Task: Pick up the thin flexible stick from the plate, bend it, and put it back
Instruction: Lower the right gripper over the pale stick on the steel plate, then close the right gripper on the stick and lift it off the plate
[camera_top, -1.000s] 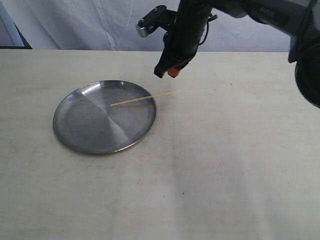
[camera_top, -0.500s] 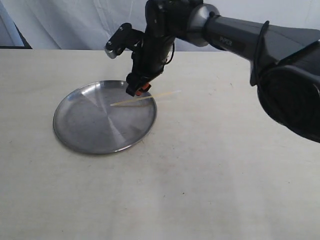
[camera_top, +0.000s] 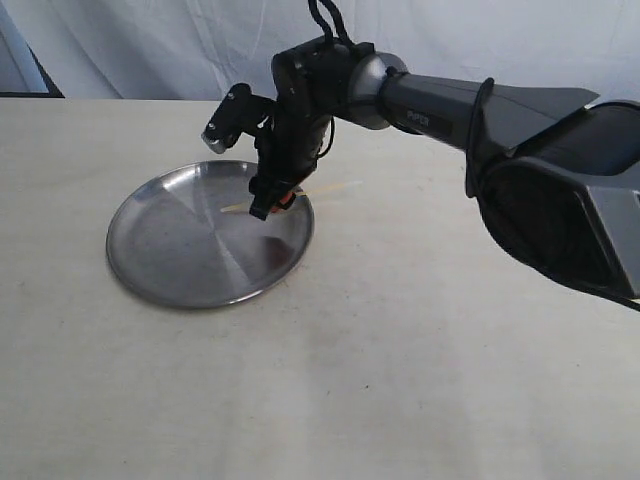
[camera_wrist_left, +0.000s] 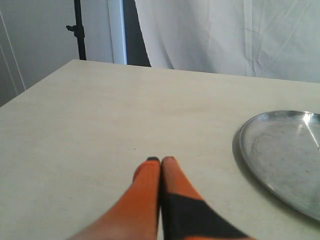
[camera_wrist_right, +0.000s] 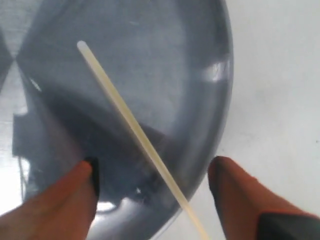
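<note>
The thin flexible stick (camera_top: 330, 187) is a straight pale strand lying across the right rim of the plate (camera_top: 160, 250), one end inside, the other over the table. My right gripper (camera_top: 272, 203) hangs just above it at the plate's right side. In the right wrist view the stick (camera_wrist_right: 125, 120) runs between the orange fingers of the right gripper (camera_wrist_right: 154, 172), which is open and straddles it over the plate (camera_wrist_right: 220, 95) rim without touching. The left gripper (camera_wrist_left: 160, 160) is shut, empty, low over the table beside the plate (camera_wrist_left: 280, 155).
A pale table (camera_top: 420, 350) carries everything. A white curtain (camera_top: 150, 45) hangs behind the table's far edge. The right arm (camera_top: 440, 100) stretches in from the right above the table. A dark stand (camera_wrist_left: 77, 30) rises beyond the table corner.
The right gripper has come down and leftward from above the table's back to just over the stick at the plate's rim. The stick and plate have not moved.
</note>
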